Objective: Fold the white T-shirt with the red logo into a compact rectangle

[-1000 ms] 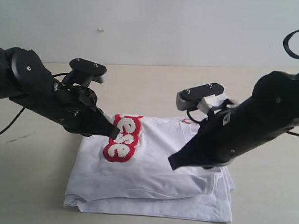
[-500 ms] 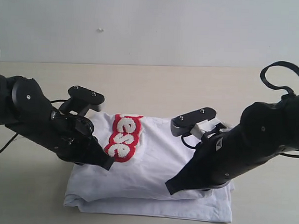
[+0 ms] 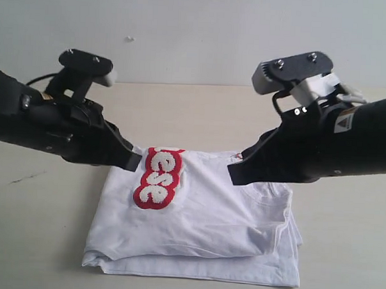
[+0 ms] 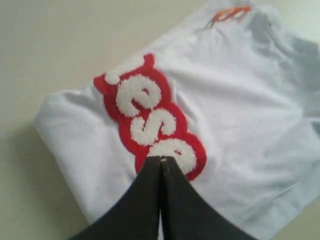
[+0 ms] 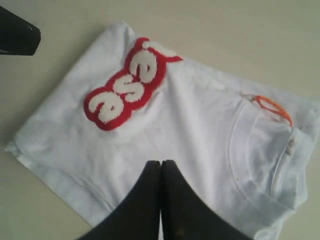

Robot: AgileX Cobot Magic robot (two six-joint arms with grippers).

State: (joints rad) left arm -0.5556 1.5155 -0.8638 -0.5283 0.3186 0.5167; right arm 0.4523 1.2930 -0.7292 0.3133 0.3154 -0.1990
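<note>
Pale grey wall (image 3: 198, 29) backs my beige table (image 3: 35, 240). At its middle the white T-shirt (image 3: 202, 222) lies folded in layers, red logo (image 3: 156, 178) facing up. My left gripper (image 3: 136, 161) and right gripper (image 3: 233, 175) hover above it, both pinched closed and empty.

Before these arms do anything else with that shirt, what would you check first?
1. Left gripper shut, holding nothing: ok.
2. Right gripper shut, holding nothing: ok.
3. Both tips hover off the white T-shirt: ok.
4. Shirt folded into a rough rectangle, red logo on top: ok.
5. Layers' edges lined up: not ok, lower layers stick out beneath the top one.
6. Whether another fold is needed: cannot tell.
</note>
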